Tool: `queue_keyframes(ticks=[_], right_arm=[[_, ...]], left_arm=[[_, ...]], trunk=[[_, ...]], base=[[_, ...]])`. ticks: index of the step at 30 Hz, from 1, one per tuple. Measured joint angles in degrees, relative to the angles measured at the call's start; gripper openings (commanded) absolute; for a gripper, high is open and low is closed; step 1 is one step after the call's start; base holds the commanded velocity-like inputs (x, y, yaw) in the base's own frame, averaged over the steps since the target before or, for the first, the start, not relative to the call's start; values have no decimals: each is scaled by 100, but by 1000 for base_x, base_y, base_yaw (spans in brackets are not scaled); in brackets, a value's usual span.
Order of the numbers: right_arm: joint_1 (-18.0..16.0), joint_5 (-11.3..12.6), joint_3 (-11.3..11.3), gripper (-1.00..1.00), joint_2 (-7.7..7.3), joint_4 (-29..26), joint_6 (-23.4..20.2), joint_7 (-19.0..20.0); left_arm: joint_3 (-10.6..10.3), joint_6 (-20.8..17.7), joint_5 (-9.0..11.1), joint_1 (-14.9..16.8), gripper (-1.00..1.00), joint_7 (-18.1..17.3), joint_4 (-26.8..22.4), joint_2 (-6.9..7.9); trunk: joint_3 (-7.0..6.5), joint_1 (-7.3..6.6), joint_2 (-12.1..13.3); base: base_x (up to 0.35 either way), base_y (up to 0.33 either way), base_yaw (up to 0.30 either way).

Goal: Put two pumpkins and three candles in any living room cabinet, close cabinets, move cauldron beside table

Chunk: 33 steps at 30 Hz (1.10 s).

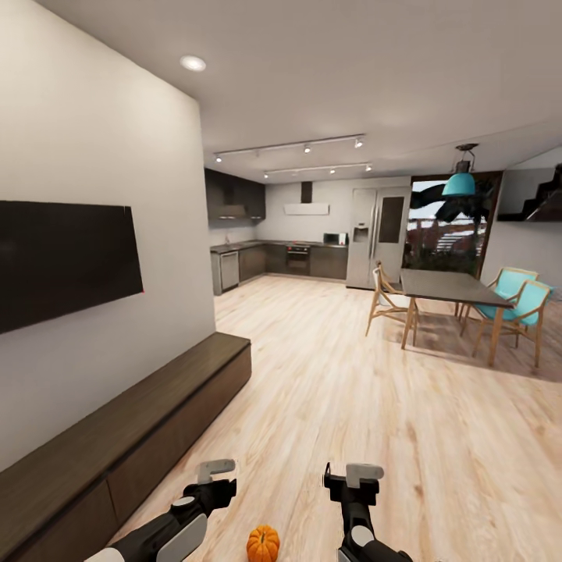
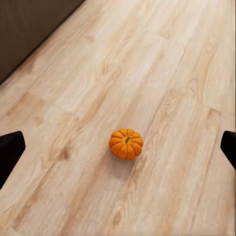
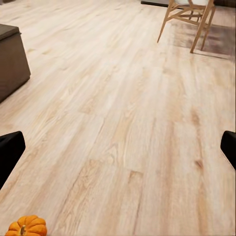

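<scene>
One orange ribbed pumpkin [image 1: 263,544] sits on the wood floor between my two arms, close to my base. In the left wrist view the pumpkin [image 2: 126,143] lies on the floor well beyond my open left gripper [image 2: 119,147], whose fingertips [image 2: 10,150] stand far apart. My right gripper [image 3: 119,149] is also open, over bare floor, with the pumpkin [image 3: 27,227] off to one side. Both grippers [image 1: 215,474] [image 1: 355,476] are empty. The long dark brown cabinet [image 1: 156,421] runs along the left wall with all its fronts shut. The candles and the cauldron are out of view.
A black TV [image 1: 66,261] hangs above the cabinet. A dining table [image 1: 449,287] with wooden and teal chairs [image 1: 523,308] stands at the far right. The kitchen [image 1: 297,257] lies beyond. Open wood floor [image 1: 351,390] stretches ahead.
</scene>
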<state>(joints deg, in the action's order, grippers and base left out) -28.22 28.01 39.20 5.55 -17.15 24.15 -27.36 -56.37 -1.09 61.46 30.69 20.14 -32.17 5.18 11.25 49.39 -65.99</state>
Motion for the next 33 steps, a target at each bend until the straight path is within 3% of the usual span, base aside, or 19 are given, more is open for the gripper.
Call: queue_keyframes(ticks=[13, 16, 22, 29, 33], right_arm=[[194, 39, -14, 100, 53, 28, -29, -48], [203, 204, -50, 100, 52, 31, -34, -55], [209, 768, -80, 100, 12, 53, -105, -43], [210, 864, -83, 100, 7, 59, -473, -29], [210, 880, -101, 100, -3, 65, -557, -21]], left_arm=[[-13, -10, -44, 0, 100, -65, 523, -15], [-14, -7, -51, 0, 100, -66, 547, -16], [-20, -4, -55, 0, 100, -66, 562, -16], [-22, -3, -56, 0, 100, -62, 558, -16], [-23, -3, -56, -1, 100, -66, 556, -16]], trunk=[[-287, -286, 522], [-324, -352, 643], [-381, -483, 884], [-442, -637, 1165], [-404, -638, 1166]], base=[[0, 0, -177], [0, 0, -26], [0, 0, -7], [0, 0, -1], [0, 0, 0]])
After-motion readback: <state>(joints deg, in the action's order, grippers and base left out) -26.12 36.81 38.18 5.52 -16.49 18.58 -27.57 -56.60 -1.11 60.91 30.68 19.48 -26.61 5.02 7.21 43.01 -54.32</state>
